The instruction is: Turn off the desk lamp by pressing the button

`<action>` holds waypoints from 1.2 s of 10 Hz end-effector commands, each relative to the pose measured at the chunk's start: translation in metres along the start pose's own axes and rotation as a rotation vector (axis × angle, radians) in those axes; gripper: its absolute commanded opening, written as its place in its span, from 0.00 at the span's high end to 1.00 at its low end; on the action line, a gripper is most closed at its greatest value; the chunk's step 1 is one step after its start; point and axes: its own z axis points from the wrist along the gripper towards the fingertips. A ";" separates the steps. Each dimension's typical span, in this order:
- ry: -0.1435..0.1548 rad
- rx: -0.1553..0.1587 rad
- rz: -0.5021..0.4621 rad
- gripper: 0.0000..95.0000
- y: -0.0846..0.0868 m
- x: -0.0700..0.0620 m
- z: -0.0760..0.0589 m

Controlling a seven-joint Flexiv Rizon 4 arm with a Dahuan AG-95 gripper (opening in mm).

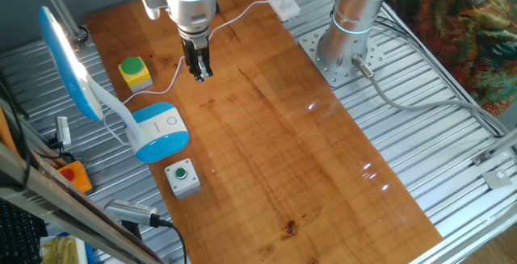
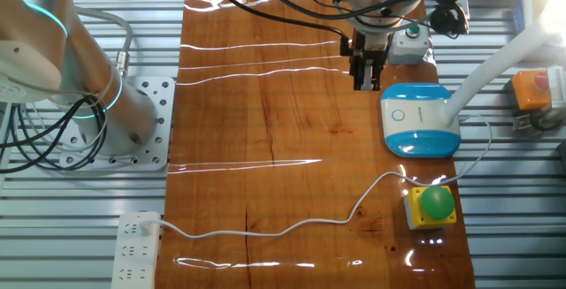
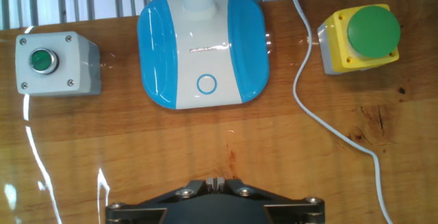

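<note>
We see the blue and white plastic desk lamp (image 3: 201, 49) on the wooden desk (image 1: 299, 151); our fingers (image 3: 216, 182), pressed together for poking, hover short of its small ringed white button (image 3: 206, 84).

Hand view: the desk lamp (image 3: 202, 49) is cut off by the top edge — only its base and the neck's root show; the gripper (image 3: 216, 183) fingers are cropped by the bottom edge. The other fixed view: the lamp head lies outside the picture, and the grey-boxed button (image 2: 412, 45) is partly hidden behind the gripper (image 2: 368, 84).
</note>
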 end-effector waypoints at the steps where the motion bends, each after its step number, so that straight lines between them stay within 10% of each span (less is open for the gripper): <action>1: 0.000 0.011 -0.015 1.00 -0.001 0.000 0.004; 6: -0.015 0.033 -0.050 1.00 -0.003 -0.004 0.011; 12: -0.018 0.057 -0.091 1.00 -0.005 -0.027 0.067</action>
